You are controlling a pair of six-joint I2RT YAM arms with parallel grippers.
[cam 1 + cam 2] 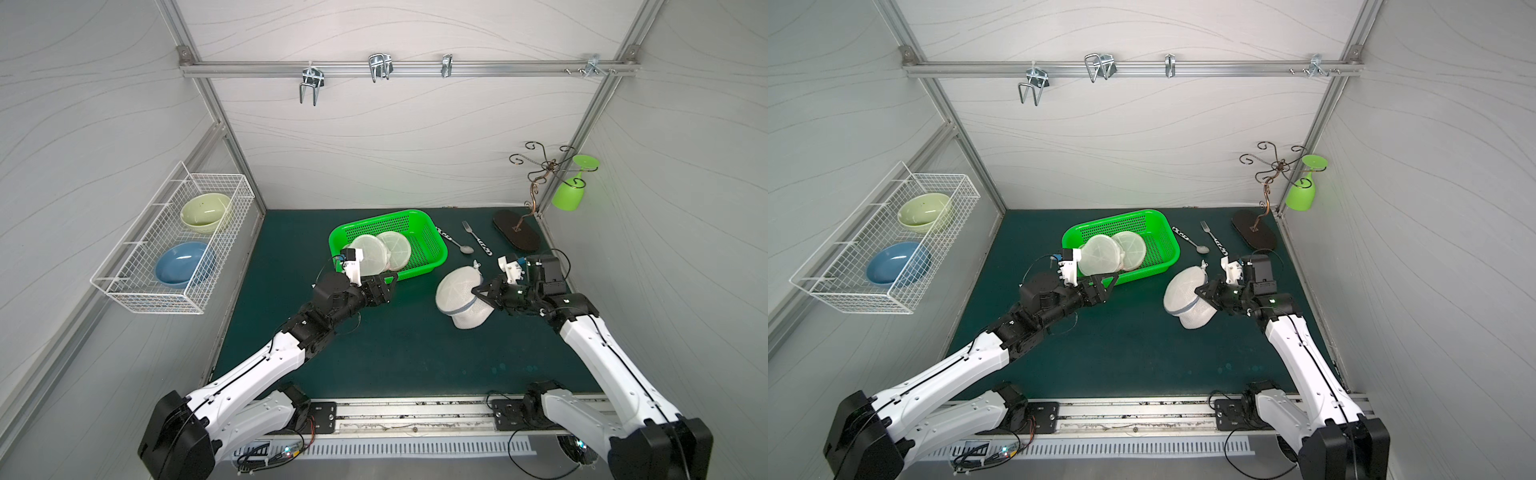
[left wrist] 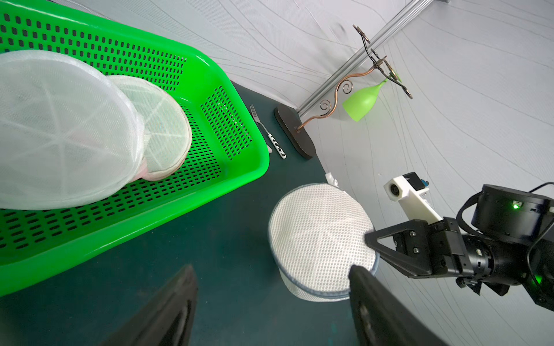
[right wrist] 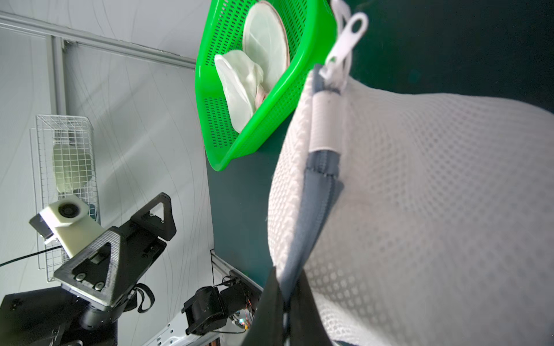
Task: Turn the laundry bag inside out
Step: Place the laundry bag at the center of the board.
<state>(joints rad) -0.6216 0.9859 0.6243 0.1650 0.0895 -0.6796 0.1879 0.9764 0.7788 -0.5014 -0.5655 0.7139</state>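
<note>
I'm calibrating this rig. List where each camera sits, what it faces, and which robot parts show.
Top views: above the arm bases, looking down on the table; both arms, left gripper, right gripper.
Left wrist: on left arm, facing green basket and laundry bag past its open fingers; right gripper.
Right wrist: on right arm, looking along fingers shut on the bag's zipper edge; left gripper beyond.
Shared: both wrist views show basket and bag.
</note>
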